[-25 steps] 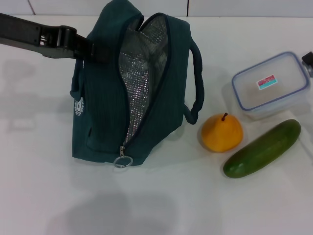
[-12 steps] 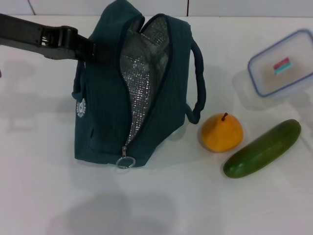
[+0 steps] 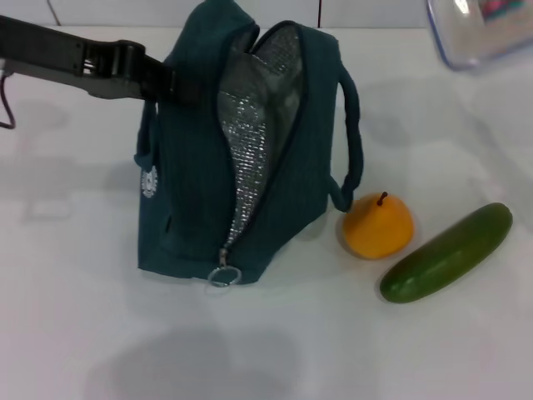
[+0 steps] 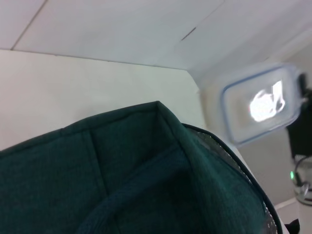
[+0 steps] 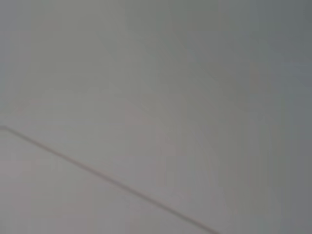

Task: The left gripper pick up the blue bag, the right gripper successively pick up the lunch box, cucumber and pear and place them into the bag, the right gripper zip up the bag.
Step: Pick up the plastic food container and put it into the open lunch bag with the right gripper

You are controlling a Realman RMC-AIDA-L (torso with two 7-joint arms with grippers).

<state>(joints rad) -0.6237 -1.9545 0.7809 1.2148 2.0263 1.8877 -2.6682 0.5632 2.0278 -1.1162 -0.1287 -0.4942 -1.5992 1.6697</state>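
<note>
Bag-holding is done: the left gripper (image 3: 171,86), fingers closed on a handle, props the blue bag (image 3: 241,150) upright and unzipped mid-counter. The lunch box (image 3: 483,29) hangs aloft by the counter's far right corner; its carrier's fingers are unseen. Pear (image 3: 378,225), cucumber (image 3: 446,252), zipping remain.

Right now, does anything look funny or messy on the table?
Nothing is spilled or broken. The blue bag stands tipped, not flat, because the left gripper holds it up, unzipped, with its silver lining showing. The lunch box is up in the air at the far right. The pear and cucumber lie on the table.
</note>
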